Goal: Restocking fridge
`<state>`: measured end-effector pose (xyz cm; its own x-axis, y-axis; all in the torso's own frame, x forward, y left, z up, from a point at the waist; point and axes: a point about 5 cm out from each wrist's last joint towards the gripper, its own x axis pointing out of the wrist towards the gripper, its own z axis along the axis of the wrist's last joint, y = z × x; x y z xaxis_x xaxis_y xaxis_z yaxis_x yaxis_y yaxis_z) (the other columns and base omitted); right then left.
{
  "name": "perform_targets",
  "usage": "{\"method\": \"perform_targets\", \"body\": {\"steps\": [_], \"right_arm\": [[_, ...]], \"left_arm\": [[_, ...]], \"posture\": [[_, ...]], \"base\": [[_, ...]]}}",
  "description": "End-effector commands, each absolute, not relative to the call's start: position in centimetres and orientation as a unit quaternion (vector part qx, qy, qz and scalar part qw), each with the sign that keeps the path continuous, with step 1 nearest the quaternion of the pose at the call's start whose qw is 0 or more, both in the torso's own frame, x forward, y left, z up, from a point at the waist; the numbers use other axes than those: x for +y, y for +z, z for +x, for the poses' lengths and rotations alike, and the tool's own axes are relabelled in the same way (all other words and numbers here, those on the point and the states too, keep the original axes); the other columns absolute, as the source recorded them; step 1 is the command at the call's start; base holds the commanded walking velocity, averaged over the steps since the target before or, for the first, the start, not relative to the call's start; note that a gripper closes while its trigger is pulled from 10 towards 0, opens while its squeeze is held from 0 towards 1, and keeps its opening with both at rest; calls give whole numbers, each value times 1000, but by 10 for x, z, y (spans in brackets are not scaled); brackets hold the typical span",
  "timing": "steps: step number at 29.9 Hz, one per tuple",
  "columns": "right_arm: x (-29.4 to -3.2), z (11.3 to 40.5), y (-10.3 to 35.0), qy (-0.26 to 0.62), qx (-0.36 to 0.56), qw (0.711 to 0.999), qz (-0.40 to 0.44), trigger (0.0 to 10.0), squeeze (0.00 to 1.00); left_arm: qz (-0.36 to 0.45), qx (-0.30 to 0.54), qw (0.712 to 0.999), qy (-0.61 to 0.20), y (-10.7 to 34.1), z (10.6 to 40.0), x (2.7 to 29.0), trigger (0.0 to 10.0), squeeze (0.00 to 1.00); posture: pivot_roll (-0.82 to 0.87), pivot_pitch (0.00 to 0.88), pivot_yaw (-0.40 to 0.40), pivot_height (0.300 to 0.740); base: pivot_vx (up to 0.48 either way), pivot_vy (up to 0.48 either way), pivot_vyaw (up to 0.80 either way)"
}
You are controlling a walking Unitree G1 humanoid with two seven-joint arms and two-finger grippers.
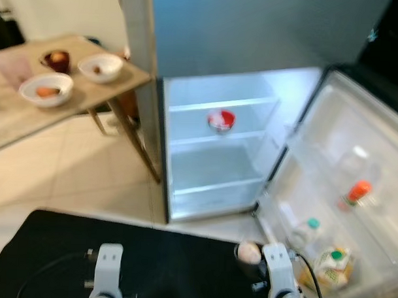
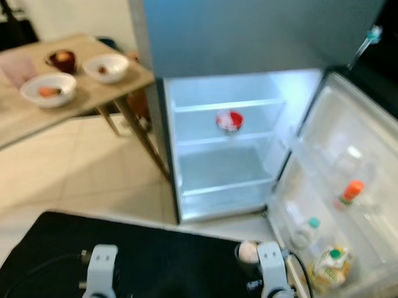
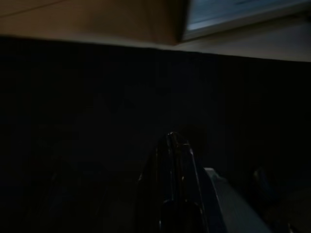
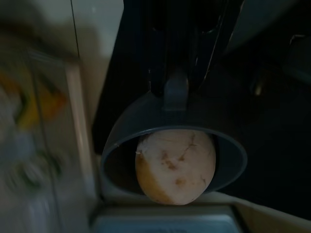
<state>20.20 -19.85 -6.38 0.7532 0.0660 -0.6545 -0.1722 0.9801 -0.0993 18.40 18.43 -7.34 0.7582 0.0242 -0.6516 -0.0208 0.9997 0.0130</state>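
1. Low at the robot's right side, the right pincer (image 4: 177, 73) is clenched on the handle of a dark cup (image 4: 146, 131) carrying a pale round food item (image 4: 175, 165).
2. Keep the cup level while approaching the open fridge (image 1: 218, 156), so the food does not roll out.
3. Aim for a bare shelf (image 1: 211, 187), below the red bowl (image 1: 221, 120).
4. Steer clear of the open door's bottles (image 1: 330, 266).
5. The left pincer (image 3: 171, 160) hangs idle, fingers together.
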Motion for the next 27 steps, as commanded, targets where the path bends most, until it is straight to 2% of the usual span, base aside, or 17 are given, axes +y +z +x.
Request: {"method": "perform_targets", "body": {"steps": [1,7,27], "right_arm": [[-201,202,-63,62,344,934,-80,10000,0],[-201,203,-63,62,343,934,-80,10000,0],[-197,204,-63,65,344,934,-78,10000,0]], "left_arm": [[5,353,935,14,-75,182,185,10000,0],[2,351,936,18,-74,183,186,10000,0],[12,342,939,23,-72,183,190,10000,0]], "posture": [[-117,107,-13,736],[-114,113,-15,736],[-100,124,-16,736]], "base": [[0,0,0],[0,0,0],[315,0,0]]}}
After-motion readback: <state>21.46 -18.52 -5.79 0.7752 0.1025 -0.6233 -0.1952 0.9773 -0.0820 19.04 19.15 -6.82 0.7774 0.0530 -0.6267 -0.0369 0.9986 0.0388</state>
